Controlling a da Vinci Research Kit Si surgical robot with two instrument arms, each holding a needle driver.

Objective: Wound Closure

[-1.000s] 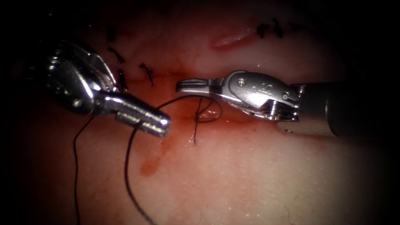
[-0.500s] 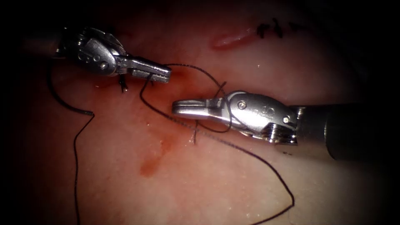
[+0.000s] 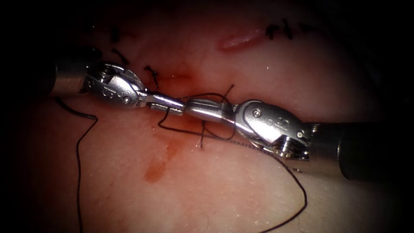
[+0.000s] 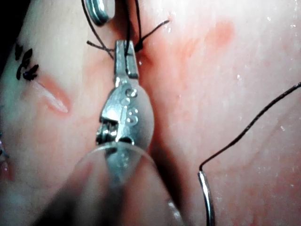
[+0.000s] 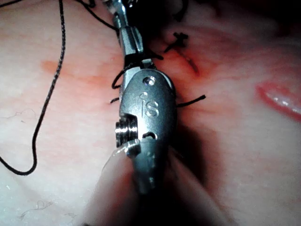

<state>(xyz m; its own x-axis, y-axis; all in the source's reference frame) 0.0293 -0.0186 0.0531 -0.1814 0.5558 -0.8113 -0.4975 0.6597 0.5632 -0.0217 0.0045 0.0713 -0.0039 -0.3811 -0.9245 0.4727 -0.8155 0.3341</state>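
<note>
Over the cut in the tissue (image 3: 241,181), my left tool (image 3: 174,107) and right tool (image 3: 192,105) meet tip to tip, just above the newest stitch (image 3: 202,136). The left jaws are shut on the dark thread (image 3: 160,125); the left wrist view shows the left tool (image 4: 125,47) closed with strands at its tip. Thread is wound round the shut jaws of the right tool (image 5: 126,28), and I see nothing between them. A short thread end (image 3: 230,88) sticks up behind it. The needle (image 4: 207,202) lies loose on the tissue, thread attached, held by neither tool.
Earlier stitches (image 3: 151,74) cross the cut to the left of the tools. Loose thread trails down the left (image 3: 78,172) and arcs at lower right (image 3: 304,200). Red fluid (image 3: 154,172) stains the tissue below the stitch. Dark marks (image 3: 280,31) and a pink nick (image 3: 237,41) lie at the far side.
The left tool carried the thread up and over the right tool's jaws, then came back down to their tip. The right tool moved slightly lower, now with thread wound round it.
</note>
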